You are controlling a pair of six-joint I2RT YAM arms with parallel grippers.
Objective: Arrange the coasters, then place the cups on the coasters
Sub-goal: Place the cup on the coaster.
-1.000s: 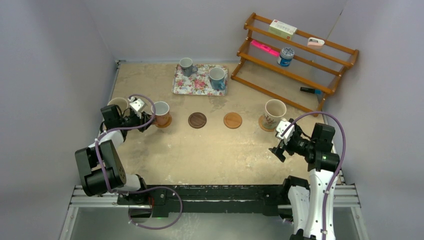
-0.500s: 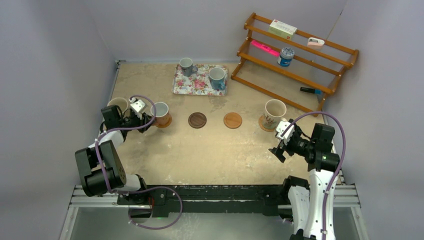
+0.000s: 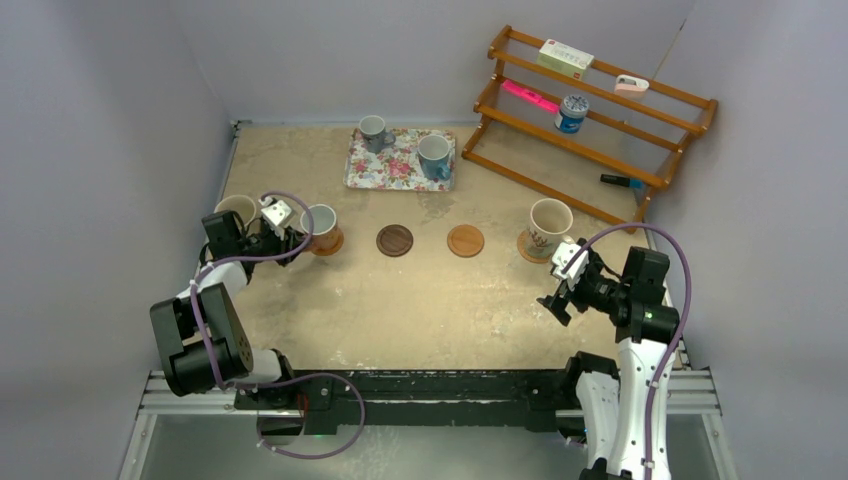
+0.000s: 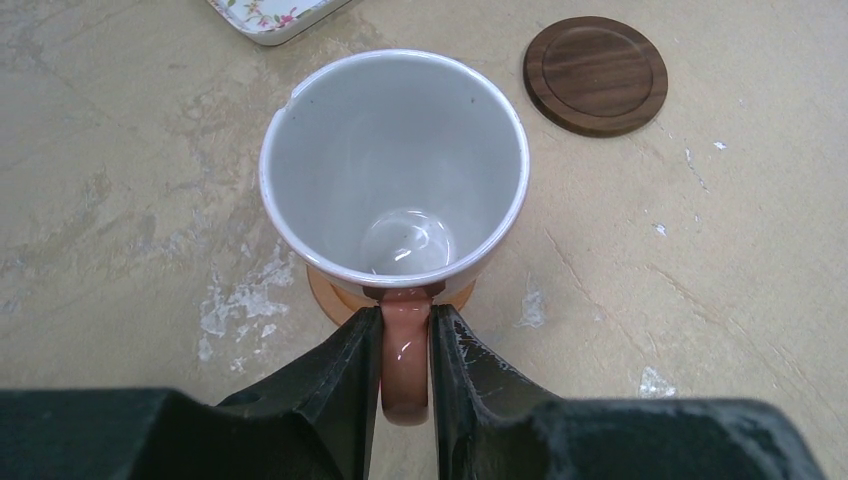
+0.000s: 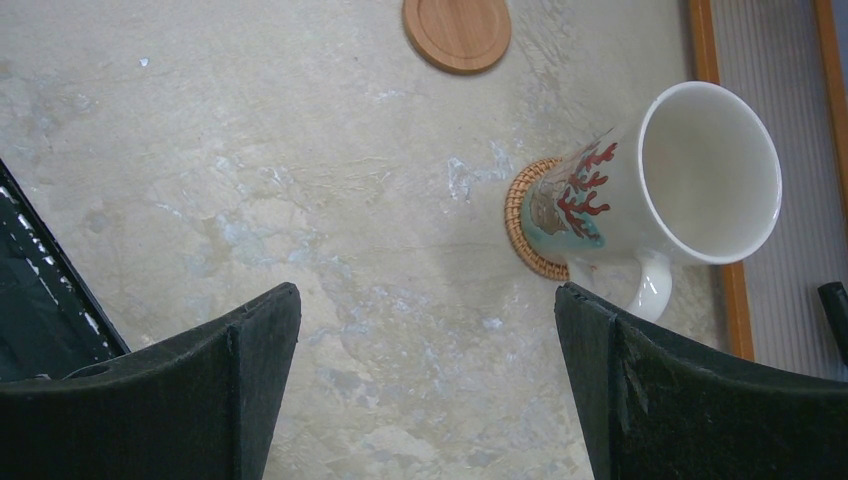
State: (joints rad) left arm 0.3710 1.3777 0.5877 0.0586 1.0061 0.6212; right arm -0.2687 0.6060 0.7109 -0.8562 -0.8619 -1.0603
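Orange mug sits on its coaster, its handle pointing straight back into the left pincer pinching it; the right pincer is wide open.

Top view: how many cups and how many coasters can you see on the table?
Cups: 5 (cream cup, reddish-orange cup, grey-blue cup, light blue cup, printed cup)
Coasters: 4 showing (dark brown coaster, tan coaster, orange coaster under the reddish-orange cup, woven coaster under the printed cup)
Total: 9
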